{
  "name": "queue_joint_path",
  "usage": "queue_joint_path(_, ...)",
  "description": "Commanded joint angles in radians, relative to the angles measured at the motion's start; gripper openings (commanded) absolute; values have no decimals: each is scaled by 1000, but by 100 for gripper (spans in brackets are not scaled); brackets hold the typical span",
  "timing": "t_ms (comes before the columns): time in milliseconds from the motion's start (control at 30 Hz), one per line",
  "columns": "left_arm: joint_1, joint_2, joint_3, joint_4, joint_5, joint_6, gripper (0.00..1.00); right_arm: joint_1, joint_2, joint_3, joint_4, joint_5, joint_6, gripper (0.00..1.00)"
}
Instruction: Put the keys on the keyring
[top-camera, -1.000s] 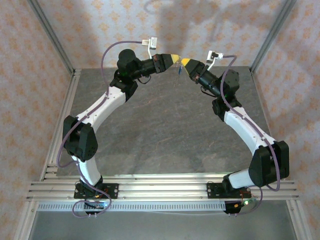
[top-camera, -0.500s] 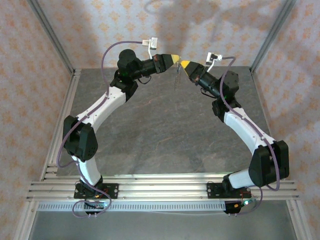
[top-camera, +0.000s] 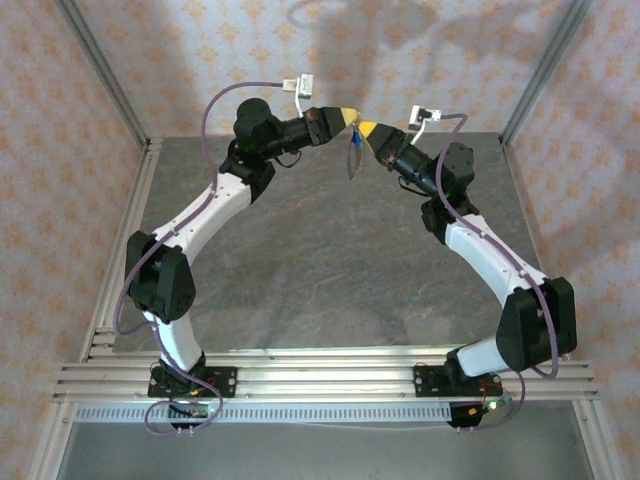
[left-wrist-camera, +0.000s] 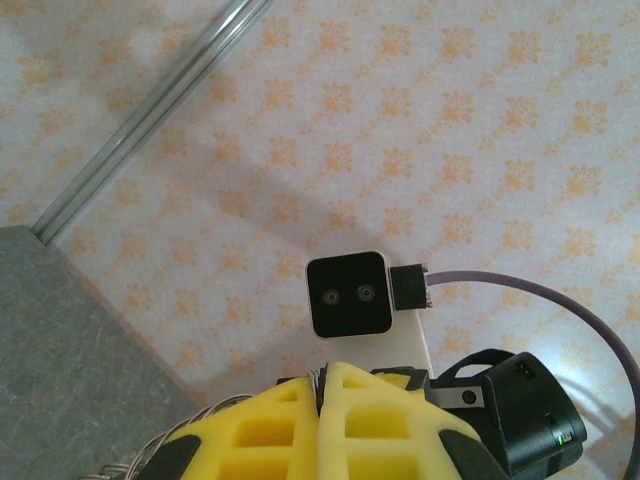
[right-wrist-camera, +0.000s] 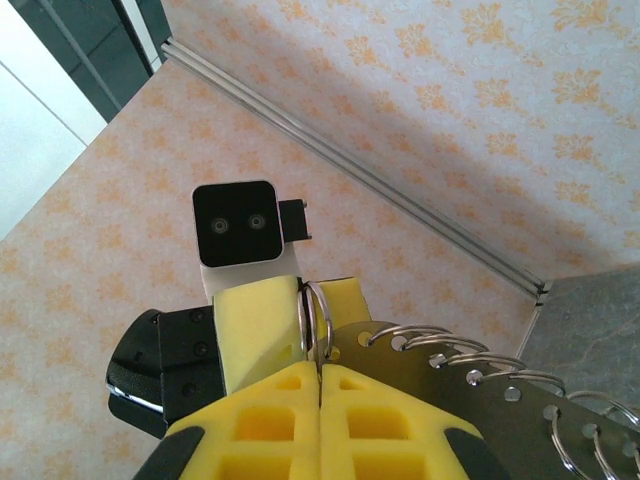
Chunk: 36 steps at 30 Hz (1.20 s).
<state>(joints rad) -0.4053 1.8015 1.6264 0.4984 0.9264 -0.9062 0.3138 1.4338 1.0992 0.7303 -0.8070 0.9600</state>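
Note:
High over the far part of the table my left gripper and right gripper meet tip to tip, both shut. A thin silver keyring stands pinched between my left gripper's yellow fingers. It threads a hole in a grey metal plate that carries several more wire rings. My right gripper is shut on that plate's edge, just below the ring. The plate, blue near its top, hangs beneath the two fingertips. In the left wrist view my left gripper is closed, with wire rings beside it.
A grey table lies well below both grippers. Patterned walls and aluminium posts enclose it on three sides. The right arm's wrist camera sits close in front of my left fingers.
My right gripper has edged slightly left toward the left gripper, and the hanging plate shifted a little with it. The left arm has held still.

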Motion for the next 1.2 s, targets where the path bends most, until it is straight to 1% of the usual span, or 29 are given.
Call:
queue_joint_path(0,-9,-34,-6,111,-28,-19,0,30,28,7,42,-36,12,0)
queue_joint_path(267,-12,-34,-30,129,-34,-27,0,38,55,18,73,-32,39,0)
queue_joint_path(433,-11,-45,-49,140,-54,-27,0,37,40,-7,73,14,36,0)
queue_joint_path(567,-11,-65,-97,184,-103,-35,0,36,81,-14,173,30,132,0)
queue_joint_path(767,-13,-82,-160,290,-151,-67,0,41,151,-2,292,13,256,0)
queue_joint_path(1067,-13,-91,-180,330,-180,-72,0,39,142,-19,303,-9,269,0)
queue_joint_path(1100,-12,-90,-178,333,-179,-74,0,40,147,-19,309,-5,283,0)
queue_joint_path(1167,-16,-82,-170,332,-173,-77,0,50,183,11,368,-33,345,0)
